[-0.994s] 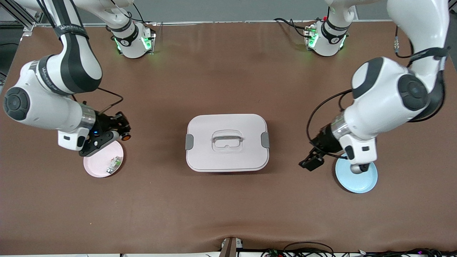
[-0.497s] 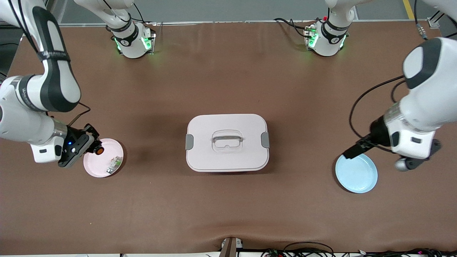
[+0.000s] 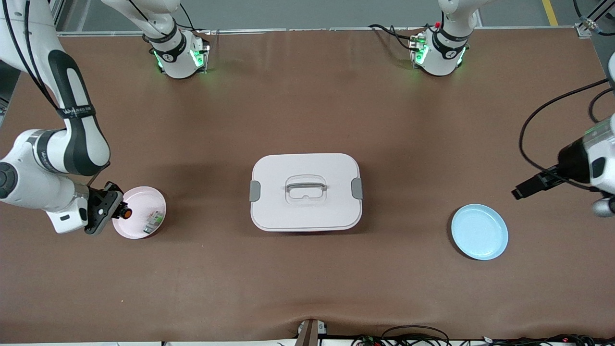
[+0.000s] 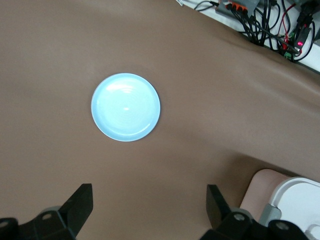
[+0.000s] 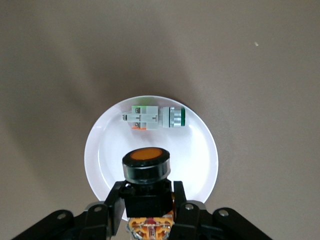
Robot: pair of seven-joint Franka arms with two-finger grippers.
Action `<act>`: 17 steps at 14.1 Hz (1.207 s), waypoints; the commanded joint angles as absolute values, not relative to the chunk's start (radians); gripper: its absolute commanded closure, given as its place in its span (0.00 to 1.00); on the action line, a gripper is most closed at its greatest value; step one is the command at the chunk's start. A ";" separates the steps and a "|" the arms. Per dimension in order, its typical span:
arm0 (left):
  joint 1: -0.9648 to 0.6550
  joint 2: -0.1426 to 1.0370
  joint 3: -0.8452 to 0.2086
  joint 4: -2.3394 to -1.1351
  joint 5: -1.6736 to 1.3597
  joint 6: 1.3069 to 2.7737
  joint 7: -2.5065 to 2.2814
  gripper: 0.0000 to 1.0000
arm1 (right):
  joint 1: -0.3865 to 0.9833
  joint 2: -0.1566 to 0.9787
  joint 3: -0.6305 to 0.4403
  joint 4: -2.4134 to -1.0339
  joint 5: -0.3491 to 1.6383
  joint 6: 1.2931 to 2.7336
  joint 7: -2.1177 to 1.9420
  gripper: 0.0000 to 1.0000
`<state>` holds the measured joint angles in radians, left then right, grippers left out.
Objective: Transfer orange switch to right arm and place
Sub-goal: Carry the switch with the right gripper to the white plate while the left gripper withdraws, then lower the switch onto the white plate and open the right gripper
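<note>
My right gripper [image 3: 121, 212] is over the pink plate [image 3: 144, 229], at the rim on the right arm's end of the table, approx. the plate's 9 o'clock in the front view. Jaws clamped tight on the orange switch [image 3: 127, 214]. In the right wrist view the fingers [image 5: 186, 207] squeeze the black body of the switch [image 5: 146, 177] from both sides, orange cap facing the camera, copper bits showing just under the grip. Switch is up in the air, over the plate, not resting on it.

On the pink plate [image 5: 200, 165] w/ me: a white-and-green part [image 5: 152, 118], lying flat toward the plate's edge, apart from the switch. Front view puts that part [image 3: 154, 220] at abt 3 o'clock from my gripper.

My left gripper [image 4: 150, 212] is out over bare table at the left arm's end, nothing in it. Jaws spread wide, both black fingers [image 4: 80, 202] visible in the left wrist view w/ brown table between them. The blue plate [image 4: 126, 107] shows there w/ nothing on it. In the front view that plate [image 3: 479, 231] sits at abt 7 o'clock from the left arm's wrist.

Centre of the table [image 3: 307, 288]: a pale lidded box [image 3: 305, 191] w/ grey side latches and a handle on the lid, between the two plates, well apart from each.
</note>
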<state>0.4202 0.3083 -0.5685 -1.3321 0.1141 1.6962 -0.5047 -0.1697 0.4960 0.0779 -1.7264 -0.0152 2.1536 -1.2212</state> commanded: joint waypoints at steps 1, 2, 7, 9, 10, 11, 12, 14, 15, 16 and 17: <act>0.452 0.250 -0.575 -1.348 0.133 1.626 -0.466 0.00 | -0.198 0.529 0.097 -1.715 -0.054 2.163 -1.249 1.00; 0.453 0.250 -0.575 -1.347 0.133 1.609 -0.434 0.00 | -0.202 0.543 0.097 -1.717 -0.054 2.175 -1.271 1.00; 0.453 0.201 -0.580 -1.351 0.133 1.585 -0.365 0.00 | -0.215 0.595 0.097 -1.717 -0.054 2.207 -1.381 1.00; 0.451 0.199 -0.581 -1.351 0.133 1.565 -0.361 0.00 | -0.216 0.607 0.097 -1.720 -0.054 2.206 -1.434 1.00; 0.451 0.198 -0.583 -1.351 0.133 1.562 -0.356 0.00 | -0.215 0.614 0.095 -1.720 -0.054 2.206 -1.456 1.00; 0.451 0.189 -0.583 -1.351 0.133 1.549 -0.348 0.00 | -0.215 0.614 0.095 -1.723 -0.054 2.200 -1.459 1.00; 0.451 0.183 -0.583 -1.351 0.133 1.548 -0.345 0.00 | -0.215 0.615 0.095 -1.732 -0.054 2.197 -1.459 1.00; 0.451 0.181 -0.583 -1.351 0.133 1.539 -0.322 0.00 | -0.215 0.617 0.095 -1.743 -0.054 2.206 -1.460 1.00; 0.451 0.181 -0.583 -1.351 0.132 1.537 -0.299 0.00 | -0.215 0.626 0.095 -1.743 -0.054 2.206 -1.460 1.00; 0.451 0.181 -0.583 -1.351 0.133 1.537 -0.296 0.00 | -0.216 0.629 0.095 -1.744 -0.054 2.206 -1.460 1.00; 0.449 0.176 -0.584 -1.353 0.133 1.537 -0.295 0.00 | -0.219 0.630 0.095 -1.746 -0.054 2.207 -1.460 1.00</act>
